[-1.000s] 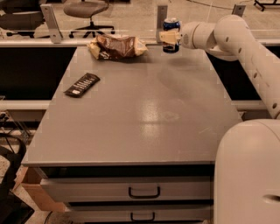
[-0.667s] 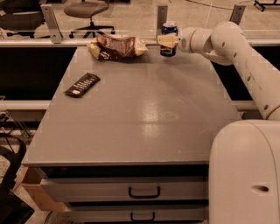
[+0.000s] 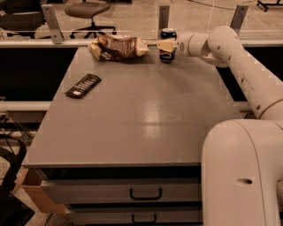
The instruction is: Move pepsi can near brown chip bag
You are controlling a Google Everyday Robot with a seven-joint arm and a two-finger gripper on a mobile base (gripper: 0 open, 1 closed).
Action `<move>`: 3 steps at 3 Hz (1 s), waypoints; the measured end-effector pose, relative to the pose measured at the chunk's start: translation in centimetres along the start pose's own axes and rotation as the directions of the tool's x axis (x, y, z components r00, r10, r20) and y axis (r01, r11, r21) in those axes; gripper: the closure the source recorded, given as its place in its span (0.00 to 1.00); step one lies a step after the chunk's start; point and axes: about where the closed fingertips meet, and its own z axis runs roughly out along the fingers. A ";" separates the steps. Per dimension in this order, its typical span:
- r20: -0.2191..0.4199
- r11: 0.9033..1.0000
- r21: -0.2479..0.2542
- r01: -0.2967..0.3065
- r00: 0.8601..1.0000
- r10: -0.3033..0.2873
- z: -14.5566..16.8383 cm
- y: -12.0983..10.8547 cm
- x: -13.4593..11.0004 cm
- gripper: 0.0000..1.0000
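Observation:
The pepsi can (image 3: 167, 52), blue with a silver top, stands upright at the far edge of the grey table (image 3: 141, 119), just right of the brown chip bag (image 3: 118, 47). The bag is crumpled, dark brown with pale edges, and lies at the table's back middle. My gripper (image 3: 167, 45) reaches in from the right at the end of the white arm (image 3: 234, 53) and is opening around the can, with a pale finger across its front. A small gap separates the can from the bag.
A flat black remote-like bar (image 3: 83, 85) lies on the table's left side. The robot's white body (image 3: 241, 172) fills the lower right. Drawers with handles (image 3: 145, 194) sit below the table front. Office chairs (image 3: 88, 11) and metal posts (image 3: 49, 17) stand behind.
The gripper has carried the can a little to the left along the table's far edge, closer to the chip bag. The arm's elbow has followed.

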 end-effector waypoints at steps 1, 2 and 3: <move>0.000 1.000 -0.001 0.000 1.000 0.000 0.0 0.1 0.0 0.59; 0.000 1.000 -0.001 0.000 1.000 0.000 0.0 0.1 -0.1 0.35; 0.000 1.000 -0.002 -0.001 1.000 0.001 0.0 0.1 -0.1 0.12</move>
